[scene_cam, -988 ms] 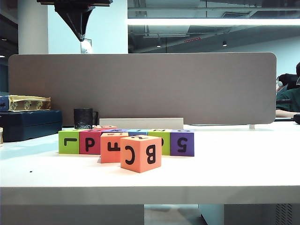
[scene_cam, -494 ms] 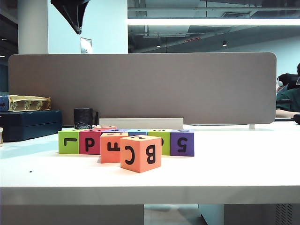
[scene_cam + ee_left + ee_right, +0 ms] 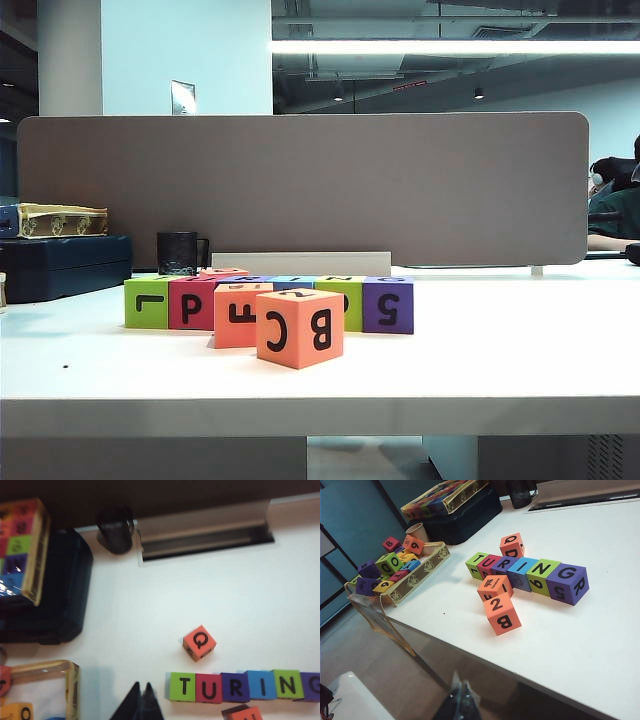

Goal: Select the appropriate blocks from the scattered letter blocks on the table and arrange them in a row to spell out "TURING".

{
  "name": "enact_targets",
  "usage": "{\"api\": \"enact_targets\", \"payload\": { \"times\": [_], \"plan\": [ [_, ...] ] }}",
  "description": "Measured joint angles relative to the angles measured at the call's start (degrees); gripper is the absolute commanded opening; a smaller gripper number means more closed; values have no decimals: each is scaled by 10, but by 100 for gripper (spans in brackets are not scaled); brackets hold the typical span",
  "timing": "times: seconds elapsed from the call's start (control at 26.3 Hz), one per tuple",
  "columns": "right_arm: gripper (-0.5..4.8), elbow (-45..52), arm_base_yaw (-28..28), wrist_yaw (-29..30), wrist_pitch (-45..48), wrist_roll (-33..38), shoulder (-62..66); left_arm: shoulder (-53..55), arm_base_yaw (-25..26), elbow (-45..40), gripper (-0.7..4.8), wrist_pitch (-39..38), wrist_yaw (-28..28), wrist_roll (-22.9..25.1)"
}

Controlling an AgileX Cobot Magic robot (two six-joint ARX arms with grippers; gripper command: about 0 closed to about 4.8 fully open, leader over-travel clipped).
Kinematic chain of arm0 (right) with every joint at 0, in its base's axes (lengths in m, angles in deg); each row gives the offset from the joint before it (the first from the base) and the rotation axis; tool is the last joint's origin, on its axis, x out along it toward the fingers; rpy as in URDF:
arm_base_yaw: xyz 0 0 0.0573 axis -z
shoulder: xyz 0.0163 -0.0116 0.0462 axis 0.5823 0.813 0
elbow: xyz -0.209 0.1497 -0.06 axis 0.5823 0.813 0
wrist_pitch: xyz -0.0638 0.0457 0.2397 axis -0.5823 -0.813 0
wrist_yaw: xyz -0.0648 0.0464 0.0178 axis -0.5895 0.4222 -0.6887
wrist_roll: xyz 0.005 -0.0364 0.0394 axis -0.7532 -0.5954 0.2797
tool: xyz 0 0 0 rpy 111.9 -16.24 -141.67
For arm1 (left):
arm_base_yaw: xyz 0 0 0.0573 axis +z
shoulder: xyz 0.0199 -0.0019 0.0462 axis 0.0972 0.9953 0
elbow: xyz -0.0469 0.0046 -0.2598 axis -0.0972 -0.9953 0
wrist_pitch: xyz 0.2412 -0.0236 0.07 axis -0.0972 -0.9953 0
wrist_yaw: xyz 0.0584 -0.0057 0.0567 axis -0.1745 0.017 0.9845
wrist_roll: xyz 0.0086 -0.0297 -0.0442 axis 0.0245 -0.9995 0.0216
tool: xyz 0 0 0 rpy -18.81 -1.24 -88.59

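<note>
Six blocks stand in a touching row on the white table (image 3: 500, 340), reading TURING in the left wrist view: lime green T (image 3: 181, 686), magenta U (image 3: 209, 688), purple R (image 3: 235, 687), blue I (image 3: 261, 684), lime green N (image 3: 287, 684), purple G (image 3: 312, 686). The right wrist view shows the same row (image 3: 527, 570); in the exterior view it runs from the green block (image 3: 147, 302) to the purple block (image 3: 388, 305). My left gripper (image 3: 142, 683) hangs shut and empty high above the table, beside the T. My right gripper (image 3: 461, 677) is shut and empty, off the table's front edge over the floor.
An orange Q cube (image 3: 199, 642) sits behind the row. Orange F cube (image 3: 238, 315) and orange C/B cube (image 3: 300, 327) sit before it. A black mug (image 3: 180, 252), a dark box (image 3: 60, 265) and a grey partition (image 3: 300, 190) line the back. A tray of loose blocks (image 3: 415, 575) stands leftward.
In the exterior view my left gripper has risen from the upper left and gone out of the top of the picture. The blocks have not moved.
</note>
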Motion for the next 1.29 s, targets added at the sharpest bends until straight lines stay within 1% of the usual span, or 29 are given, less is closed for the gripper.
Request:
{"api": "enact_targets", "payload": {
  "times": [0.15,0.23,0.27,0.34,0.38,0.46,0.53,0.57,0.65,0.68,0.72,0.76,0.8,0.84,0.87,0.95,1.03,1.06,1.1,1.14,1.29],
  "plan": [
    [-1,0,0,0,0,0,0,-101,0,0,-6,0,4,0],
    [-1,0,0,0,0,0,0,-150,0,1,-6,0,33,0],
    [-1,0,0,0,0,0,0,-181,0,1,-6,0,73,0],
    [-1,0,0,0,0,0,0,-218,0,-11,-6,0,125,0],
    [-1,0,0,0,0,0,0,-232,0,-24,-6,0,131,-1],
    [-1,0,0,0,0,0,0,-273,0,-76,-6,0,134,-1],
    [-1,0,0,0,0,0,0,-314,0,-152,-6,1,135,-3],
    [-1,0,0,0,0,0,0,-337,0,-209,-6,1,135,-9],
    [-1,0,0,0,0,0,0,-364,0,-275,-6,6,135,-12],
    [-1,0,0,0,0,0,0,-388,0,-344,-6,35,135,-12],
    [-1,0,0,0,0,0,0,-400,0,-377,-6,56,135,-12],
    [-1,0,0,0,0,0,0,-428,0,-455,-6,99,134,-12],
    [-1,0,0,0,0,0,0,-445,0,-499,-6,125,134,-10],
    [-1,0,0,0,0,0,0,-475,0,-569,-6,176,134,-8],
    [-1,0,0,0,0,0,0,-496,0,-617,-6,218,133,-5],
    [-1,0,0,0,0,0,0,-555,0,-763,-6,330,131,10],
    [-1,0,0,0,0,0,0,-585,0,-850,-6,391,123,18],
    [-1,0,0,0,0,0,0,-600,0,-913,-6,430,108,22],
    [-1,0,0,0,0,0,0,-608,0,-942,-6,454,99,23],
    [-1,0,0,0,0,0,0,-628,0,-1000,-6,486,82,26],
    [-1,0,0,0,0,0,0,-640,0,-1090,-6,570,67,26]
  ]
}}
